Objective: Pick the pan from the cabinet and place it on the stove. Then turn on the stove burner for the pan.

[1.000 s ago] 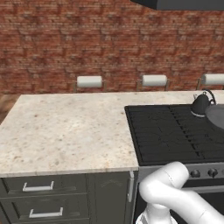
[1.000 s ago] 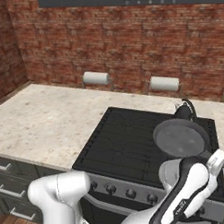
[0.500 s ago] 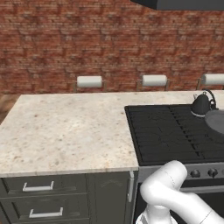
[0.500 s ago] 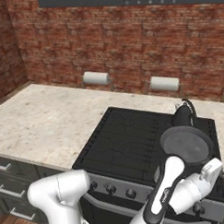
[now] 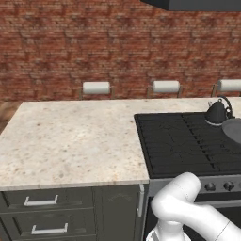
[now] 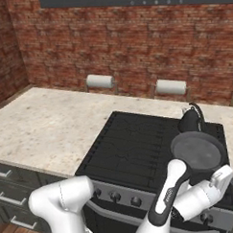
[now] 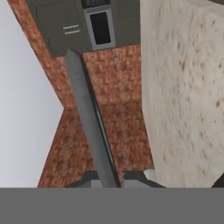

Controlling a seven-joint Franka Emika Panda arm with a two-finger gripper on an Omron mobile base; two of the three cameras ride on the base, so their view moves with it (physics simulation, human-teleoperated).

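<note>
A: Where is the pan [image 6: 197,151] seen?
B: It is seen over the right side of the stove [image 6: 139,151], towards the back, just in front of the small black kettle [image 6: 190,120]; whether it rests on the grates cannot be told. In the left base view its rim [image 5: 233,130] is cut by the right edge, just beside the kettle [image 5: 217,113].
A: And the fingers?
B: The gripper [image 7: 109,180] is clamped on the pan's long handle [image 7: 89,118], which is gripped far from its free end in the hand view.
A: What else is carried by the bench [image 5: 70,141]?
B: Nothing is seen on it; the white padded backs of stools are lined up behind its back edge, before the brick wall [image 5: 94,42].
</note>
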